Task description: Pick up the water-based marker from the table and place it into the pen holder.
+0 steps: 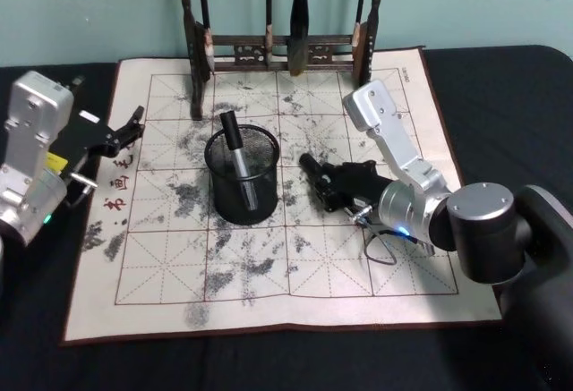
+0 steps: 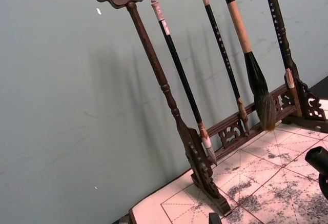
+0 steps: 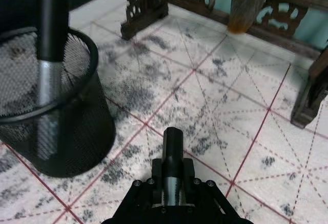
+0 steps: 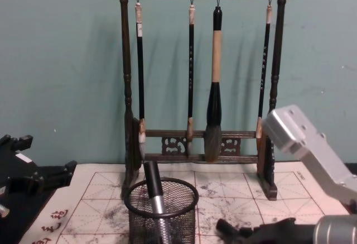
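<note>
My right gripper (image 1: 322, 179) is shut on a water-based marker (image 1: 310, 164) with a black cap and silver barrel. It holds the marker low over the ink-stained mat (image 1: 269, 275), just right of the pen holder (image 1: 243, 205). In the right wrist view the marker (image 3: 172, 149) points forward between the fingers, with the black mesh pen holder (image 3: 77, 137) beside it and apart. Another marker (image 1: 237, 154) leans inside the holder, and the chest view shows it (image 4: 156, 199) rising past the rim. My left gripper (image 1: 128, 130) is parked open at the mat's left edge.
A tall dark wooden brush rack (image 1: 277, 51) with several hanging brushes stands at the mat's far edge, behind the holder. The dark table (image 1: 501, 78) surrounds the mat. Bare mat lies in front of the holder and toward me.
</note>
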